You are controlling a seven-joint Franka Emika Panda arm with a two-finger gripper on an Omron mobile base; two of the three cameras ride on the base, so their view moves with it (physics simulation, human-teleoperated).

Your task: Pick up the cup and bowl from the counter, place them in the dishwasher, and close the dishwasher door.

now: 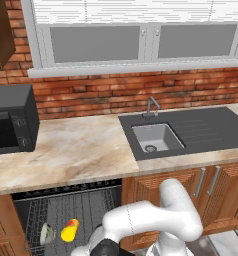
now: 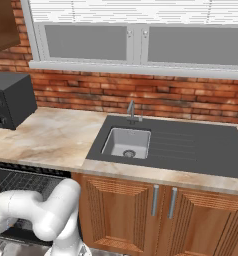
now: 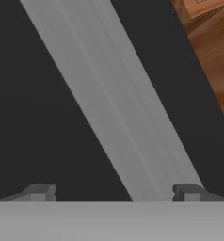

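The dishwasher (image 1: 66, 200) stands open under the counter (image 1: 76, 150), its grey wire rack showing. On the rack the yellow cup (image 1: 70, 230) lies on its side, with the pale bowl (image 1: 47, 233) just to its left. My arm bends low in front of the opening. In the hand view my gripper (image 3: 115, 192) is open and holds nothing, close up against the black dishwasher door (image 3: 38, 117). The door's grey bar handle (image 3: 114, 108) crosses that view slantwise and runs down between my fingertips, nearer the right one (image 3: 187, 192).
A black microwave (image 1: 11, 120) sits at the counter's left end. The dark sink (image 1: 156, 137) with its tap and drainboard lies to the right. Wooden cabinet doors (image 1: 211, 190) flank the dishwasher, and a piece of wood cabinet (image 3: 212, 56) shows beside the door.
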